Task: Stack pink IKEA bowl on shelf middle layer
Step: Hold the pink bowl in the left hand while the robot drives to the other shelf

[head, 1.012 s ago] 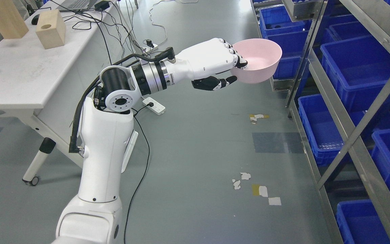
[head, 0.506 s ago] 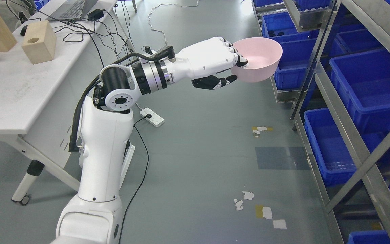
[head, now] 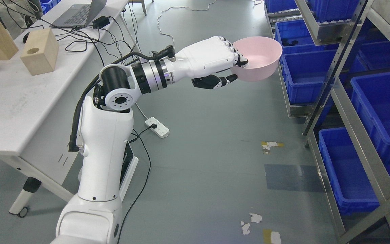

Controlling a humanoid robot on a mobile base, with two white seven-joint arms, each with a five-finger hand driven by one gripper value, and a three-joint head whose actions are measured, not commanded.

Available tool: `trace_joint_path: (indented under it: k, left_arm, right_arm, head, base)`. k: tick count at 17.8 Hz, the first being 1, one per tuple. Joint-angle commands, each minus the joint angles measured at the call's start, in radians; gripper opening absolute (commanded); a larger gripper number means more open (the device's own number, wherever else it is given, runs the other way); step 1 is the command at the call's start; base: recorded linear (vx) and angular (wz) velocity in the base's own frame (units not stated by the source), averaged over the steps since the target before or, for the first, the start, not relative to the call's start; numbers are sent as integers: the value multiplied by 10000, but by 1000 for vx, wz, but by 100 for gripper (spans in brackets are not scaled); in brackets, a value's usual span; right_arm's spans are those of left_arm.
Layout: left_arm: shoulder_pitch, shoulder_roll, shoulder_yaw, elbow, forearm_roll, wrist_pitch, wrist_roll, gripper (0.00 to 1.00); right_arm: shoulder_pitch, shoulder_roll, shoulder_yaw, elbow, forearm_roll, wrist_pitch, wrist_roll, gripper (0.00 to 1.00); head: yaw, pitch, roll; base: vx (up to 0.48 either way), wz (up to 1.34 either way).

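Observation:
My left hand (head: 233, 67) is shut on the near rim of a pink bowl (head: 261, 62), fingers inside the rim and thumb under it. The bowl is held upright in the air above the grey floor, just left of the metal shelf rack (head: 330, 78) that runs along the right side. The white left arm (head: 113, 101) rises from the lower left and reaches out to the right. No right arm shows.
Blue bins (head: 305, 76) fill the rack's levels on the right. A white table (head: 15, 98) at the left carries wooden blocks (head: 40, 51), a laptop (head: 80, 12) and cables. A power strip (head: 157, 126) and cables lie on the floor, with scraps of tape.
The camera has moved: the floor, the table and the rack have shifted down and right in the picture. The left hand still holds the bowl in the same pose.

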Motion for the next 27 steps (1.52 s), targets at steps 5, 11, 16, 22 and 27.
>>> trace_joint_path:
  k: [5, 11, 16, 22, 27]
  left_arm:
    - [-80, 175, -47, 23, 2, 18, 5, 3]
    - [-141, 175, -47, 23, 17, 18, 111, 3]
    - [-141, 175, -307, 23, 17, 2, 127, 3]
    - [-141, 175, -353, 8, 94, -13, 127, 3]
    - [-416, 175, -492, -237, 661, -44, 127, 3]
  right_arm:
    - [215, -175, 0, -175, 0, 7, -7, 100]
    - [215, -175, 0, -175, 0, 7, -7, 100]
    - [215, -175, 0, -175, 0, 7, -7, 100]
    - [215, -175, 0, -175, 0, 7, -7, 100]
    - [215, -175, 0, -175, 0, 7, -7, 100]
  head:
    - [0, 0, 0]
    - [0, 0, 0]
    - [0, 0, 0]
    - [0, 0, 0]
    - [0, 0, 0]
  base:
    - [186, 38]
    - [147, -34]
    - [49, -128]
    - [41, -756]
    - [46, -1215]
